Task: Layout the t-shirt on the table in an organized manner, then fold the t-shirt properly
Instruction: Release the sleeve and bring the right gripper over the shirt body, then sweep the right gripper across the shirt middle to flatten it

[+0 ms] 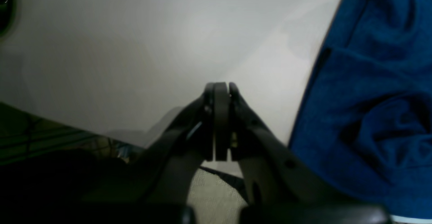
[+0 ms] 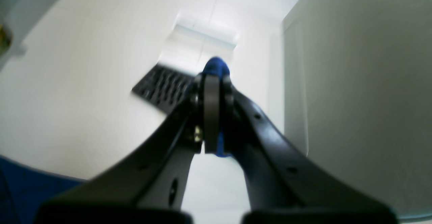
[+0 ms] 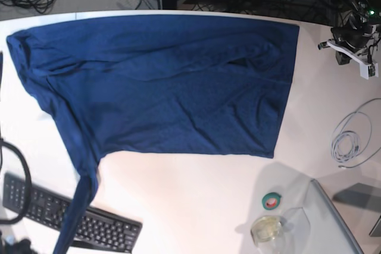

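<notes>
The wide smooth white table [image 3: 196, 194] carries the large dark navy-blue soft t-shirt [image 3: 166, 81], spread mostly flat but rumpled. One narrow strip trails down across the black keyboard [image 3: 104, 227]. The fabric looks light, limp and clingy — best pinched at hems or corners. The right gripper [image 2: 212, 79] is clamped on a blue fold; the left gripper [image 1: 221, 89], beside the shirt, is pressed together, empty.
</notes>
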You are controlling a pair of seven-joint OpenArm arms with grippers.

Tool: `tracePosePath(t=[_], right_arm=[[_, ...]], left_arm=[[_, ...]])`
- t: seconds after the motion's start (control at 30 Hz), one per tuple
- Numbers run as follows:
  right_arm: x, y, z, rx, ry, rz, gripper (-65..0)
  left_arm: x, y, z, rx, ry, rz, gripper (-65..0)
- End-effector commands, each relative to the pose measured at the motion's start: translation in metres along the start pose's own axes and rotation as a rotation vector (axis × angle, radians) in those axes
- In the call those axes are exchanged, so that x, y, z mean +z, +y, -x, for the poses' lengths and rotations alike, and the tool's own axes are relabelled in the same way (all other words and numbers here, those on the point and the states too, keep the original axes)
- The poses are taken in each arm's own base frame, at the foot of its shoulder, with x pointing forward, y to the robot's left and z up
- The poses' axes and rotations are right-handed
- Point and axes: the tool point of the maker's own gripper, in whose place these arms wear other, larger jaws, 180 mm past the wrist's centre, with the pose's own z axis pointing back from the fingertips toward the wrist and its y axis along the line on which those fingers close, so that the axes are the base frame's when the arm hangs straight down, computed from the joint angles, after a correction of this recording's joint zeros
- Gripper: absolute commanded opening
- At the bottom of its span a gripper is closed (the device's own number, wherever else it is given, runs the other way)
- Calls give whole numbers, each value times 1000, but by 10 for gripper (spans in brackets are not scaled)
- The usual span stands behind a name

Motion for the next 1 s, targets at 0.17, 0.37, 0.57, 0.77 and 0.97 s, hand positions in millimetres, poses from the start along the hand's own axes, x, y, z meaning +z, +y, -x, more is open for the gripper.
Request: tracePosePath(t=[0.17, 0.37, 0.57, 0.77, 0.97], right_arm=[[35, 28, 14, -6, -61, -28, -650], [63, 67, 44, 11, -141, -100, -650], [66, 98, 80, -74, -126, -162, -650], [75, 164, 110, -59, -95, -325, -650], [105, 262, 132, -6, -76, -589, -650]], left_arm=[[3, 6, -12, -18, -38, -12, -650], [3, 7, -11, -17, -33, -12, -650], [-2, 12, -2, -8, -3, -11, -650], [-5, 18, 4, -5, 19, -13, -650], [-18, 16, 10, 34, 40, 4, -650]])
